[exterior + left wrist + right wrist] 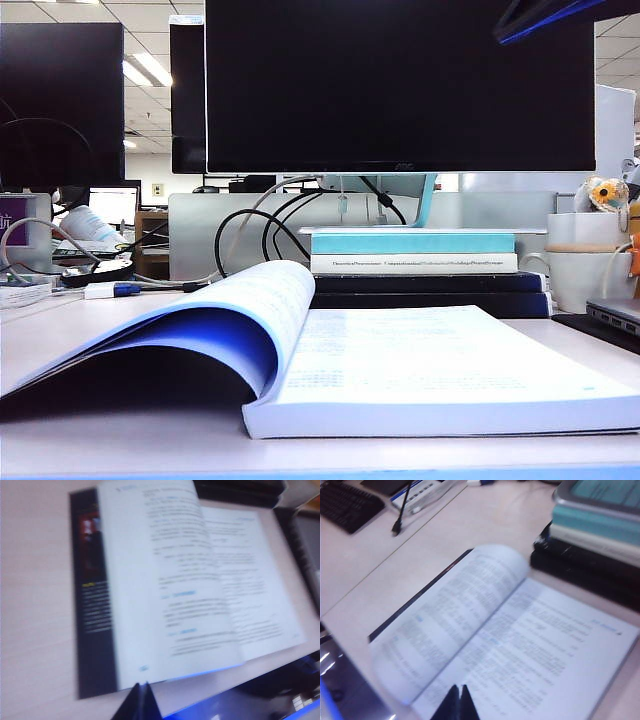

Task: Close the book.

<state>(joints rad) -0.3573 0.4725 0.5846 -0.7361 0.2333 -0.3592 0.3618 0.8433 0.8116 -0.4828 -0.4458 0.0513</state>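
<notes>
The book point(420, 370) lies open on the pale desk, white printed pages up, its left leaves arched above the dark cover. It also fills the left wrist view point(200, 580) and the right wrist view point(520, 645). Part of one gripper shows in the exterior view. My left gripper point(141, 685) hovers shut above the desk just off the book's near edge, with nothing between its fingers. My right gripper point(456, 687) is shut too and hangs empty over the open pages near the gutter.
A stack of books point(415, 270), teal-and-white on dark ones, sits behind the open book under a black monitor point(400, 85). A white cup point(590, 270) and laptop edge point(615, 320) stand at right. Cables point(260, 230) and a keyboard point(347, 505) lie at left.
</notes>
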